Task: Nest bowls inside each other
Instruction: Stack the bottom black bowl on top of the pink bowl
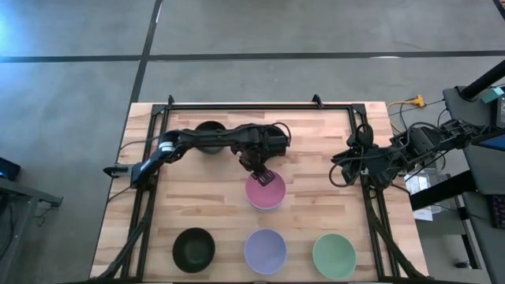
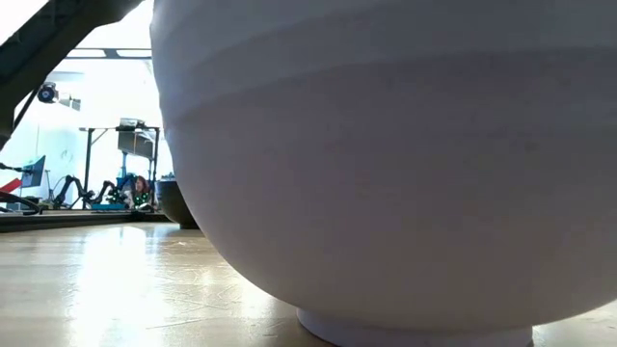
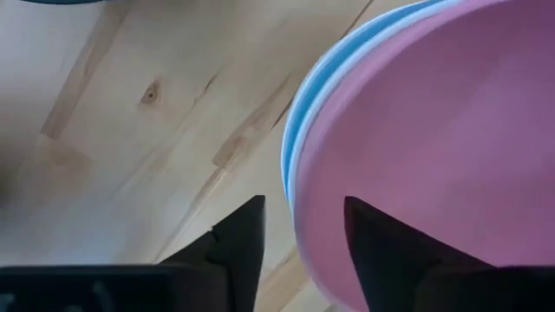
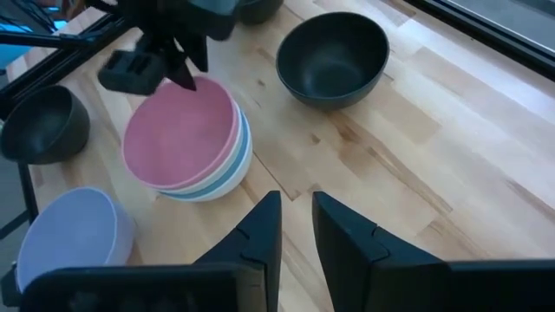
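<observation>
A pink bowl (image 1: 265, 193) sits nested on top of a stack of blue and white bowls (image 4: 227, 169) at the table's middle. My left gripper (image 1: 263, 173) is open at the pink bowl's far rim (image 3: 299, 217). One finger (image 3: 243, 247) stands outside the rim and the other (image 3: 381, 256) over the pink inside; I see no touch. A black bowl (image 1: 193, 249), a lavender bowl (image 1: 265, 251) and a green bowl (image 1: 334, 255) stand upright in a row along the near edge. Another black bowl (image 1: 209, 136) stands under the left arm. My right gripper (image 4: 296, 217) waits at the right edge, slightly open.
The lavender bowl (image 2: 386, 164) fills the low view, with a black bowl (image 2: 175, 202) behind it. A black frame rail (image 1: 252, 106) runs along the table's far edge. Bare wood lies between the stack and the right arm (image 1: 379, 162). Cables hang off the table's right side.
</observation>
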Tool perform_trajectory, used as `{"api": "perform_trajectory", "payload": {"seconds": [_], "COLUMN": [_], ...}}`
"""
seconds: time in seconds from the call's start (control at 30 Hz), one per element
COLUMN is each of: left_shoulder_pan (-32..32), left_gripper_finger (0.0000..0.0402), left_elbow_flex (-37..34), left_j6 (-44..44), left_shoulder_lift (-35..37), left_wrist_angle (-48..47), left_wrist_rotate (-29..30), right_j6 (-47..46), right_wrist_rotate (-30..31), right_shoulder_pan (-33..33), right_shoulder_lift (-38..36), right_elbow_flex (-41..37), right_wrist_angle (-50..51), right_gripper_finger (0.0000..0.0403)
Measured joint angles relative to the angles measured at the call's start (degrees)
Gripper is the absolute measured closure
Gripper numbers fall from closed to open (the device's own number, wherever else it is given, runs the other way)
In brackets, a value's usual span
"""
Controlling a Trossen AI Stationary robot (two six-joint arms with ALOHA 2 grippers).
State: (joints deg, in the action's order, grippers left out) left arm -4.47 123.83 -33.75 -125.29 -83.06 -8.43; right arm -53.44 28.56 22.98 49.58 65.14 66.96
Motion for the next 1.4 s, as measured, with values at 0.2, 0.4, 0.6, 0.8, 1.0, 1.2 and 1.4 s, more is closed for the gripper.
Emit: {"api": "perform_trajectory", "payload": {"seconds": [0.2,0.4,0.6,0.8,1.0,1.2,1.4], "left_shoulder_pan": [-0.04,4.51,16.49,29.53,35.81,36.46,36.46], "left_gripper_finger": [0.0236,0.0235,0.0235,0.0235,0.0235,0.0235,0.0239], "left_elbow_flex": [-0.34,-3.22,-16.23,-37.86,-56.10,-65.16,-70.82], "left_j6": [-0.15,8.27,16.42,5.88,-10.48,-16.23,-19.00], "left_shoulder_lift": [3.59,11.41,24.88,38.05,44.47,45.59,44.36], "left_wrist_angle": [-1.10,-6.63,-0.63,19.65,30.20,35.57,41.73], "left_wrist_rotate": [1.50,0.66,0.15,3.84,4.44,1.37,-1.90], "right_j6": [-0.10,-0.56,-0.23,0.61,1.43,1.43,0.41], "right_wrist_rotate": [0.02,0.00,0.02,2.41,3.06,2.98,0.90], "right_shoulder_pan": [0.00,0.01,0.00,0.00,0.00,0.00,0.00], "right_shoulder_lift": [0.00,0.28,1.03,1.16,1.33,1.46,1.44], "right_elbow_flex": [0.00,-0.02,-0.23,-1.87,-2.68,-2.69,-2.69], "right_wrist_angle": [-0.02,-0.24,-0.37,-0.82,-2.28,-3.03,-3.13], "right_gripper_finger": [0.0339,0.0339,0.0339,0.0343,0.0344,0.0344,0.0344]}}
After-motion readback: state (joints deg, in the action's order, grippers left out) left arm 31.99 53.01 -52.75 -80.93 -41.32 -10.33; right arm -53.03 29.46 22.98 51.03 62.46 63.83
